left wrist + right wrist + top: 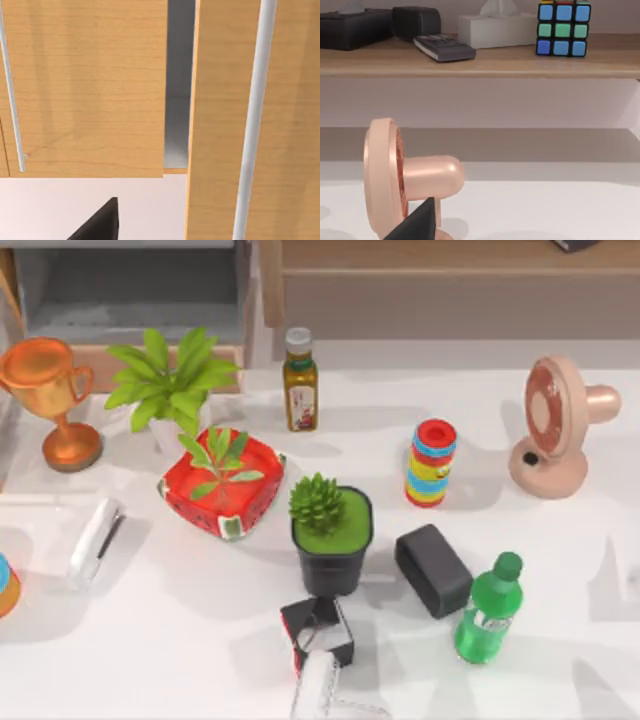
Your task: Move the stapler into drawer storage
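The stapler (95,540) is slim and white with a dark strip. It lies flat near the table's left side, in front of the copper trophy (50,390). No gripper is near it. The drawer storage (130,290) stands at the back left, its grey inside open to view behind a tan front. A dark part of my left gripper (100,222) hangs over white table, close to tan wooden fronts with pale bar handles and a grey gap. A dark part of my right gripper (417,222) faces the pink fan (395,175) and a shelf.
Between stapler and drawer stand the trophy and a leafy plant (170,390). A red planter (222,485), a black-potted succulent (330,535), a black block (432,570), a green bottle (490,610), an oil bottle (300,380), a ring stack (432,462) and a black-and-white boxy object (317,635) crowd the middle.
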Action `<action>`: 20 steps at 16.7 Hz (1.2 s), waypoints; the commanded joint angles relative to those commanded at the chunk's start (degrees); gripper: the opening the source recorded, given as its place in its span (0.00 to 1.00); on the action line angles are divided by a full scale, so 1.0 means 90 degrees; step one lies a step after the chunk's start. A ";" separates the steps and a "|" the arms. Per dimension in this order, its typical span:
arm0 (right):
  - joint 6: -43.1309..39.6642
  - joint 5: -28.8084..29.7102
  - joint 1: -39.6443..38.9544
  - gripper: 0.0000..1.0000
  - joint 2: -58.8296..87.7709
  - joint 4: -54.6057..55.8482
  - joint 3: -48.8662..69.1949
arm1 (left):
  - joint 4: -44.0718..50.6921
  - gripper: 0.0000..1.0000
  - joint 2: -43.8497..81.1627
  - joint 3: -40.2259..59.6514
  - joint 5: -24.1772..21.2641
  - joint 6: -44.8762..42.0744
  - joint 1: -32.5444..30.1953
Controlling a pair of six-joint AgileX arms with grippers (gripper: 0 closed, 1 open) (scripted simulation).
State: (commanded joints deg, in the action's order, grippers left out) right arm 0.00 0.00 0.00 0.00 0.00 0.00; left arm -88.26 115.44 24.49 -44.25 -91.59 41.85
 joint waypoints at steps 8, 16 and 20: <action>0.0000 0.0000 0.0000 1.00 0.0000 0.0000 0.0000 | 0.0652 1.00 -0.0241 0.0133 0.0337 0.0374 0.0009; 0.0000 0.0000 0.0000 1.00 0.0000 0.0000 0.0000 | 0.4979 1.00 -0.1550 0.1026 0.2170 0.2824 -0.0089; 0.0000 0.0000 0.0000 1.00 0.0000 0.0000 0.0000 | 0.8059 1.00 -0.2175 0.1929 0.3227 0.4587 -0.0628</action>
State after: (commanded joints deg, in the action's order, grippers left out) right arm 0.00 0.00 0.00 0.00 0.00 0.00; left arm -15.73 95.87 41.85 -15.20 -50.31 36.20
